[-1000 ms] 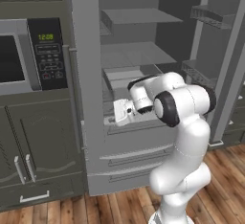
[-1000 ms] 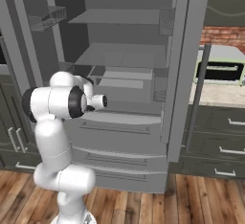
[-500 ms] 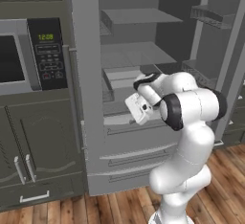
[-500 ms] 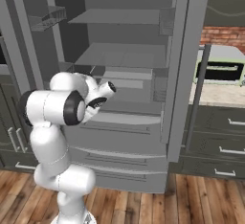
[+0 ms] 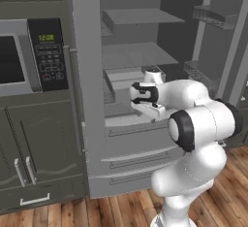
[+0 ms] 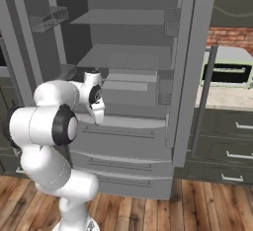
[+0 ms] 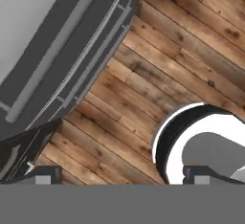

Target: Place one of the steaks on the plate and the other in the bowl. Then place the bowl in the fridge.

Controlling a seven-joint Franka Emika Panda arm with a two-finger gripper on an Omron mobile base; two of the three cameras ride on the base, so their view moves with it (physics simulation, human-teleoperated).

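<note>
Two fingertips of the claw (image 7: pixel 123 174) stood spread as wide as they go, gripping nothing and pointing down at the plank floor (image 7: pixel 191 50). The hand hung just before the fridge (image 5: pixel 140 56), whose doors were open and whose grey shelves looked bare; whether the bowl sat inside could not be told. Folded so close, the wrist or elbow might have clipped the drawer front (image 5: pixel 131 138) or a door bin (image 5: pixel 215 16) on any swing. Outward lay the microwave (image 5: pixel 29 56) over dark cabinets, and to the right a pale table (image 6: pixel 222 96) below a brick wall (image 6: pixel 230 36).
</note>
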